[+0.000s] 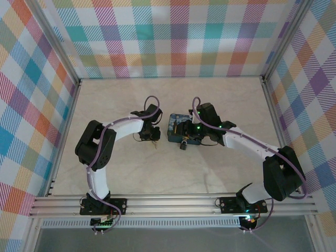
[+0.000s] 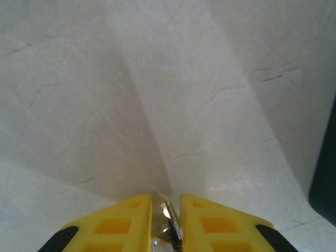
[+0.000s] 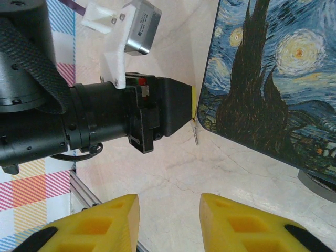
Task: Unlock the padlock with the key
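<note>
While the right pincer (image 3: 169, 210) stands apart, the left pincer (image 2: 166, 200) is closing on the key (image 2: 169, 215) between its fingers (image 2: 210, 223).

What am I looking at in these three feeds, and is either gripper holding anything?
Two robot arms are bolted at the near edge of a table. The overhead picture looks down on both. The other two come from a camera on each wrist, with that arm's yellow fingers at the bottom. On the table are a blue painted tin and, by its near edge, a small dark padlock. The left gripper is closing on the silvery key. The right gripper is open, with nothing between its fingers.
</note>
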### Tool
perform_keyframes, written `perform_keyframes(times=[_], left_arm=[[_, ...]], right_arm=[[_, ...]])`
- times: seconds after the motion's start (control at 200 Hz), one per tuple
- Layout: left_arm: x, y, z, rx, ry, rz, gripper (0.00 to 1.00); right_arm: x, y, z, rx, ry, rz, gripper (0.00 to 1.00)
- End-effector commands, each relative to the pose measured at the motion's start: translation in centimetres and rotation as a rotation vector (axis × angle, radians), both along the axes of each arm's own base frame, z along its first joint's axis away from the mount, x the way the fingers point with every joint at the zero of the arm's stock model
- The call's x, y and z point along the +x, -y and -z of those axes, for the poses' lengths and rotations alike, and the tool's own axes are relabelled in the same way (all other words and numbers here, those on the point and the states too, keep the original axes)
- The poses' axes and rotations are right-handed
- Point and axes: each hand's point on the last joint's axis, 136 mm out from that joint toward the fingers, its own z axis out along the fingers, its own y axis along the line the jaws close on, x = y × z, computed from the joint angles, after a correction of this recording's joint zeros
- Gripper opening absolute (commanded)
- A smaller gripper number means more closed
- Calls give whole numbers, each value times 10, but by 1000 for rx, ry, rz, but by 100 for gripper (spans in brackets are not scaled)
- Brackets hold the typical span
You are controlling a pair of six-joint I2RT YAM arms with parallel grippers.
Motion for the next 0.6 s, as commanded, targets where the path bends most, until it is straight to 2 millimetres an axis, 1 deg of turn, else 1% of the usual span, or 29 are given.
perform_keyframes(times=[0.0, 0.245, 0.41, 0.49, 0.52, 0.595], left_arm=[[2, 6, -1, 17, 11, 39, 20], [-1, 10, 4, 13, -8, 44, 13], [-2, 5, 6, 29, -10, 16, 4], [-1, 5, 0, 27, -4, 5, 0], [-1, 4, -3, 25, -2, -1, 0], [1, 6, -18, 10, 17, -12, 0]], right_arm=[[0, -5, -10, 28, 15, -13, 35], [-2, -5, -8, 33, 8, -12, 35], [-2, -5, -7, 33, 5, -14, 34], [-4, -5, -8, 32, 6, -21, 34], [-4, -4, -7, 28, 7, -23, 34], [-5, -4, -8, 19, 15, -34, 34]])
